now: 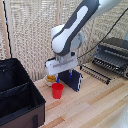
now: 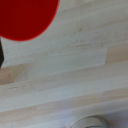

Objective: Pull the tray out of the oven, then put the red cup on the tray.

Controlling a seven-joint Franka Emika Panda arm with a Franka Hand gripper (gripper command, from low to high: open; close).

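Observation:
The red cup (image 1: pixel 58 90) stands upright on the wooden table, in front of a dark blue slab. My gripper (image 1: pixel 58 80) hangs just above the cup and looks open, holding nothing. In the wrist view the red cup (image 2: pixel 24 17) fills one corner, very close, and only a dark sliver of one finger (image 2: pixel 1 52) shows at the frame's edge. The oven (image 1: pixel 114 52) sits at the exterior view's right. Its wire tray (image 1: pixel 96 73) sticks out in front of it toward the table's middle, with nothing on it.
A dark blue slab (image 1: pixel 74 80) stands just behind the cup, and a white bowl with yellow contents (image 1: pixel 50 79) is beside it. A large black fabric case (image 1: pixel 17 97) fills the exterior view's left. A pale round rim (image 2: pixel 90 122) shows in the wrist view.

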